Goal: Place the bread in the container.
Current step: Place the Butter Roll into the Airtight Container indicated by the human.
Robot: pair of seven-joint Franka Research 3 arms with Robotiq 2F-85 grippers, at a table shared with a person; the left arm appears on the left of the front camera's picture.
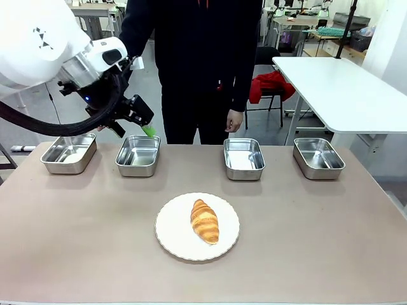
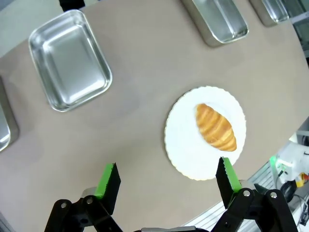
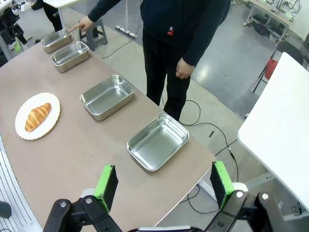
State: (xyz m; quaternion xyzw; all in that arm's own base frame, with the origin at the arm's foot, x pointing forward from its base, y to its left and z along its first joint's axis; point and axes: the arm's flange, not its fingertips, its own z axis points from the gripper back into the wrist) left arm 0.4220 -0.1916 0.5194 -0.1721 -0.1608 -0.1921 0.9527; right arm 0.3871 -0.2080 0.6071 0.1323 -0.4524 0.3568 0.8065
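Golden-brown bread (image 1: 205,220): lies on the white plate (image 1: 166,240) near the middle of the worktop (image 1: 305,248), its long axis running roughly toward the person. It is well apart from every pan.
Steel container (image 1: 67,166): I take this to be the end pan at the robot's far left, because in the right wrist view the person's hand (image 3: 83,23) points a finger at its rim. I cannot tell whether the finger touches it.
Look-alike pans (image 1: 243,173): three more stand in the same far row.
Left gripper (image 1: 133,130): hangs above bare worktop on the left side, short of the far row. Its fingers are spread wide with nothing between them.
Right gripper (image 3: 163,173): high over the right end of the worktop, fingers spread and empty.
Step in hand: probably the reach for the bread; no grasp has begun.
Approach: the left arm is the nearer one to both the plate and the container. The wrist should turn so the fingers straddle the bread's width at its thick middle, not its tapered ends.
Grip: the crust will likely crush or flake, so close only until it holds.
Descent: stop short of the plate so the fingers neither scrape nor tip it.
Carry: lift well clear of the pan rims and watch the pointing hand.
Release: lower the bread inside the container's walls before opening the fingers.
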